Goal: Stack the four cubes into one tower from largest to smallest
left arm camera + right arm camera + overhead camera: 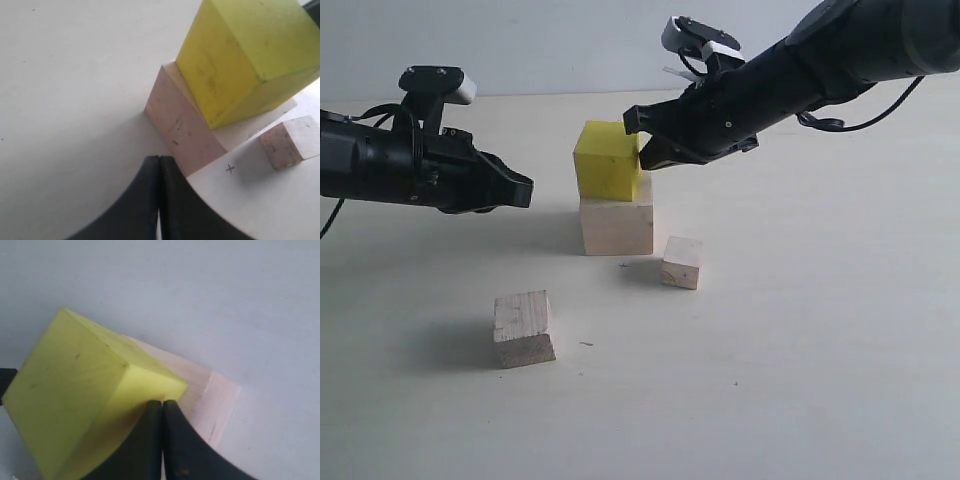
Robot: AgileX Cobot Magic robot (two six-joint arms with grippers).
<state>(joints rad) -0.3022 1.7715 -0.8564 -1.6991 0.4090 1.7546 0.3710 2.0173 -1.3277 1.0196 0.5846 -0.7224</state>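
Two of four cubes were stacked: the yellow cube (608, 160) sat on the large wooden cube (617, 226) near the middle of the table (820, 350), leaving, by the look of it, half the tower to build. The medium wooden cube (524, 328) lay alone at about 7 o'clock from the stack, and the small wooden cube (681, 262) sat close by at about 4 o'clock; both apparently had yet to go up, medium first. The yellow cube stood upright but twisted against the block beneath and shifted toward 9 o'clock, one flat face facing the camera; being a cube, it had no long axis. The right gripper (161, 407), its jaws pressed together and empty, was at the yellow cube's 3 o'clock side, whether touching could not be told. The left gripper (159, 165), likewise closed on nothing, hung at 9 o'clock, apart from the stack.
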